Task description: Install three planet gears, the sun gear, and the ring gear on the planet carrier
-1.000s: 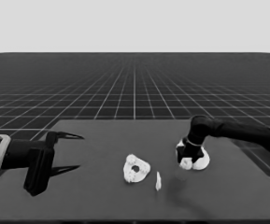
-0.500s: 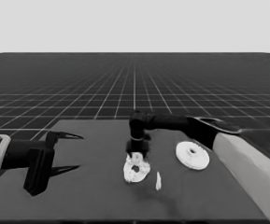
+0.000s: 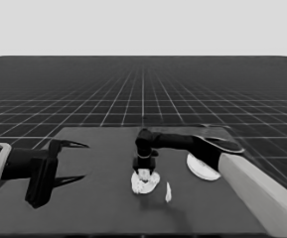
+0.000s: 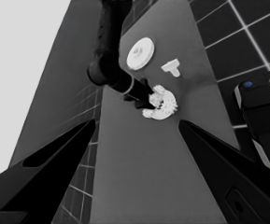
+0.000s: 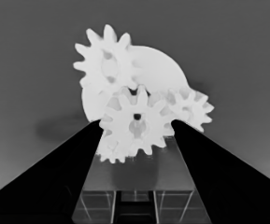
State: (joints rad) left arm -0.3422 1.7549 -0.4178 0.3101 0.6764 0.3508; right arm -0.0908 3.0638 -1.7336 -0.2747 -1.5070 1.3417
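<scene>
At frame centre the right pincer point(image 3: 144, 173) pinches a gear point(image 5: 137, 122) over the smaller round part point(image 3: 145, 183); left pincer point(image 3: 78, 161) spread.

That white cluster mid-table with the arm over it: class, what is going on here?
The right tool is down at the smaller round part in the middle of the table, its fingers around a gear held above other gears on that part. The larger round part lies apart to the right, not yet placed on top, and a thin white piece lies beside the cluster. The left tool waits open over the table's left end.
</scene>
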